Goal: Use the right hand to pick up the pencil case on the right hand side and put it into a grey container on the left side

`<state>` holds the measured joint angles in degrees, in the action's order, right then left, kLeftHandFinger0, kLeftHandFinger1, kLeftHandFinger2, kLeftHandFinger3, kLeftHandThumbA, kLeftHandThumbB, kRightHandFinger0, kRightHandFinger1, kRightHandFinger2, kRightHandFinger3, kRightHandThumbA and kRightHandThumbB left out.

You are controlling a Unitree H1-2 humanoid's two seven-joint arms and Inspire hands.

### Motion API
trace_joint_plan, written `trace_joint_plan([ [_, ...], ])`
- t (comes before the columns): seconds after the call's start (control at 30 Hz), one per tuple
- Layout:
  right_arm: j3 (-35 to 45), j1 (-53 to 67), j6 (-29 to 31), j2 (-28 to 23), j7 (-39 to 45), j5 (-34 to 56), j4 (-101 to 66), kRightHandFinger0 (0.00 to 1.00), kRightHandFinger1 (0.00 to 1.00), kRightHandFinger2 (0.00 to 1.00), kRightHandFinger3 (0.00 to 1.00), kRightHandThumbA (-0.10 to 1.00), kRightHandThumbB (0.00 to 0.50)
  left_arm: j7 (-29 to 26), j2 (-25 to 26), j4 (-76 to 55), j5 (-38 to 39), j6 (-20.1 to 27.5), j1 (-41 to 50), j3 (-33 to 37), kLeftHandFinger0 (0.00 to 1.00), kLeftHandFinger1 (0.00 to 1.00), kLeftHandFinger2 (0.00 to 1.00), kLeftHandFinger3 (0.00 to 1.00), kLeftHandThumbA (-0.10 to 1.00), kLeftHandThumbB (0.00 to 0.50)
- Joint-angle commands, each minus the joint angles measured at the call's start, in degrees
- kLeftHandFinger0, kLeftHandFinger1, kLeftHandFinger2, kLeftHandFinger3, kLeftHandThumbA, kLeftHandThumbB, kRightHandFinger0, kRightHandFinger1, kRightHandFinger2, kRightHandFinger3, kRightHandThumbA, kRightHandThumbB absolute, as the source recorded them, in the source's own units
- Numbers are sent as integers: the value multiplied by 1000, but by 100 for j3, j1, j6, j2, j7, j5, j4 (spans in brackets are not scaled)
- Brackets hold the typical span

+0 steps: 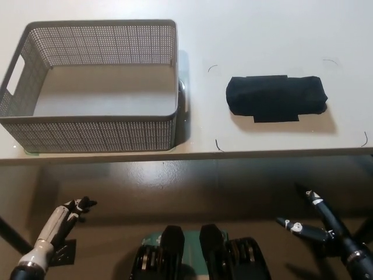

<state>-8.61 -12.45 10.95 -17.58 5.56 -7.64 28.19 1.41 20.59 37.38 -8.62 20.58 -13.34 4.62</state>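
Observation:
A black pencil case [275, 98] lies flat on the right part of the white table, long side running left to right. The grey mesh container [87, 135] stands on the left part of the table, with nothing seen inside it. My black right hand [319, 223] hangs below the table's front edge at the lower right, fingers spread apart, holding nothing, well short of the pencil case. My white left hand [69, 213] rests low at the lower left, below the table edge; its fingers hold nothing.
The table's front edge [186, 155] runs across the picture, with floor below it. Thin pen marks [213, 67] frame the spot around the pencil case. A gap of bare table separates container and case.

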Motion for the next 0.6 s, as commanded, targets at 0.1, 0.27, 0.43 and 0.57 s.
trace_joint_plan([
  [0.1,145,703,83,-452,-143,-613,-1864,1000,1000,1000,1000,920,401,-311,197,-19,-300,635,-63,47,855,906,852,695,1000,500],
  [0.27,386,1114,-40,-618,-77,-682,-3051,1000,1000,1000,1000,889,395,-305,210,20,-320,635,-164,76,819,895,848,713,1000,500],
  [0.43,750,1416,-506,-841,49,-668,-4289,1000,1000,1000,1000,904,436,-263,201,35,-292,635,-187,32,829,898,838,706,1000,500],
  [0.57,1049,1480,-710,-985,114,-410,-4874,1000,1000,1000,1000,880,448,-220,197,87,-271,635,-300,13,829,886,826,701,1000,500],
])
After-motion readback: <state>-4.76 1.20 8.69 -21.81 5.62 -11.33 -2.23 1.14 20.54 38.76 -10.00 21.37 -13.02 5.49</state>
